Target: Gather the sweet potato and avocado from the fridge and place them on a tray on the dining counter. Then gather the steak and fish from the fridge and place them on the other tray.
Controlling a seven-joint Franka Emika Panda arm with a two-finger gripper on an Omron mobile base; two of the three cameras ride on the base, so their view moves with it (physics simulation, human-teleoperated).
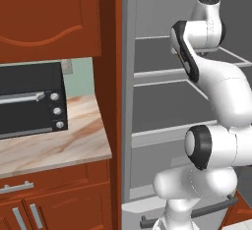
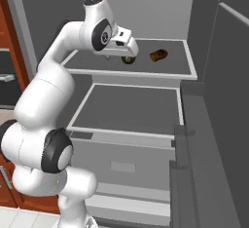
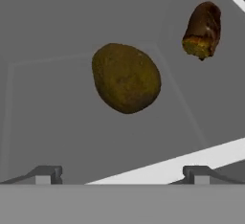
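**A:** We start with the fridge (image 2: 204, 100): door open, pale shelves bare but for the upper one. Beside it, in the left base view, we see the wall counter (image 1: 54, 148) and toaster oven (image 1: 29, 101).

**B:** And the arm?

**A:** We find the arm (image 2: 48, 100) reaching in over the upper shelf (image 2: 165, 68). The gripper (image 3: 122, 177) hangs above it with jaws spread fully and nothing between them.

**B:** The produce?

**A:** We note two items on that shelf, apart from each other. The rounded olive-brown lump straight ahead of the fingers we judge to be the avocado (image 3: 126, 78). The sweet potato (image 3: 203, 29) lies off to the side, nearer the shelf's edge.

**B:** Risks?

**A:** We flag three. The avocado is round; jaws closing off-centre could squeeze it out and roll it toward the back. A steep descent could drive the fingertips into the shelf. A careless sweep could knock the sweet potato off the edge.
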